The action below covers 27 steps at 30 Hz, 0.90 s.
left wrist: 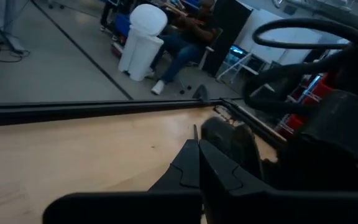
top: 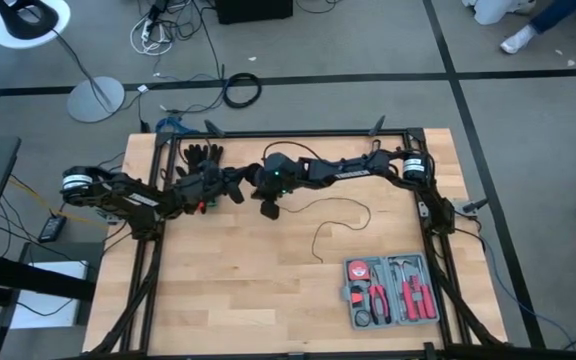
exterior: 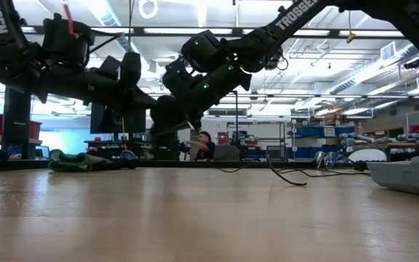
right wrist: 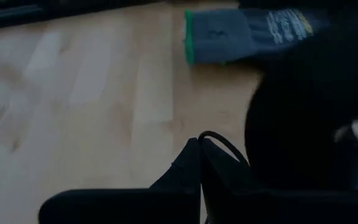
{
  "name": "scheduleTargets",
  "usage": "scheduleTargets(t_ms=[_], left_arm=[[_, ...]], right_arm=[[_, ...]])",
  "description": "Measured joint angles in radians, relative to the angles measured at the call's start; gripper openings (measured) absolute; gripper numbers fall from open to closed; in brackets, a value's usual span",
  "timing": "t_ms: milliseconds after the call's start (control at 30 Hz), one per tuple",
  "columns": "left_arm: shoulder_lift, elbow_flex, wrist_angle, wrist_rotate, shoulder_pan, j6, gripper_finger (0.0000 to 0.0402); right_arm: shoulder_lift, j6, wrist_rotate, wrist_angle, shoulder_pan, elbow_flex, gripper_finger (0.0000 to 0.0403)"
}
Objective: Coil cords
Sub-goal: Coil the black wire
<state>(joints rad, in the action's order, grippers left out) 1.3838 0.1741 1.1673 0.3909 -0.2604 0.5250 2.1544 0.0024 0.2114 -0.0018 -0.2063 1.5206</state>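
Hovering closed near the table's (top: 218,300) far edge, both grippers (top: 236,190) (top: 268,208) meet; cord (top: 333,222) trails onto open wood.

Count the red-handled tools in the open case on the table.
3 that I can make out, side by side in the grey tool case near the table's front right corner: one pair, another two. Smaller ones may be hidden.
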Motion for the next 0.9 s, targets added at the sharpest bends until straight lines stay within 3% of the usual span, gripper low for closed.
scheduleTargets(t_ms=[567,900], left_arm=[[0.0,0.079,-0.248,-0.041,0.0,-0.053,0.0],[0.0,0.079,-0.314,-0.063,0.001,-0.056,0.0]], right_arm=[[-0.006,-0.003,0.058,-0.002,-0.024,0.016,0.0],[-0.053,0.084,0.284,-0.024,-0.096,0.015,0.0]])
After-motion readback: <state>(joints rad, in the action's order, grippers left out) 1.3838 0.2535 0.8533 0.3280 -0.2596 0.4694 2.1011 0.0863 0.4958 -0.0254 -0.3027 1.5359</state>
